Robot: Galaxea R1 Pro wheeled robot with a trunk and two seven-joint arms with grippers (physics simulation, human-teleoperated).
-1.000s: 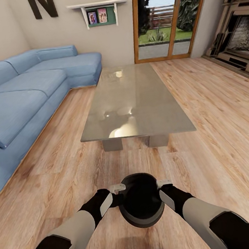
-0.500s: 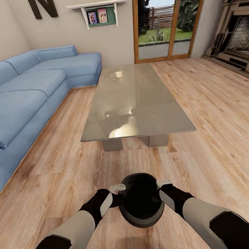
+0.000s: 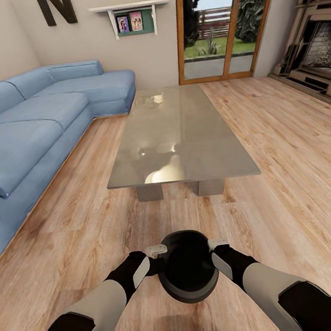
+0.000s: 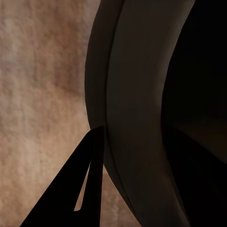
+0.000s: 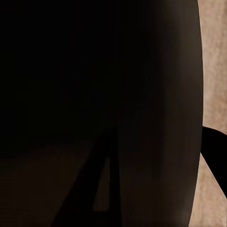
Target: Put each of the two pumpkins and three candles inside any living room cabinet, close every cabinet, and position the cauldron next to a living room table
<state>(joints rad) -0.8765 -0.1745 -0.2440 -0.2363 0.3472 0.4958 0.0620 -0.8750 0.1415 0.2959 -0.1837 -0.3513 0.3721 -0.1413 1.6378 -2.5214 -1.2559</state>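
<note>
We hold the small round matte-black cauldron [image 3: 188, 272] between both arms, low over the pale wood-plank floor [image 3: 293, 180], because its wide mouth and smooth belly give one pincer little to bite on. The left pincer [image 3: 157, 250] sits at the rim on one side and the right pincer [image 3: 217, 244] at the rim on the opposite side. In the left wrist view a dark finger [image 4: 78, 189] lies against the pot's outer wall, and the right wrist view shows one finger inside the bowl and another outside, so we judge each pincer clamped on the rim.

Ahead, still apart from the pot, stands the long low coffee table with the reflective grey glass top [image 3: 177, 138], its near block legs facing us. We judge the carry nearly done: the pot needs setting down on the floor just beside that near end. A blue sectional sofa [image 3: 30, 131] flanks the left, so the straight approach keeps both elbows free.
</note>
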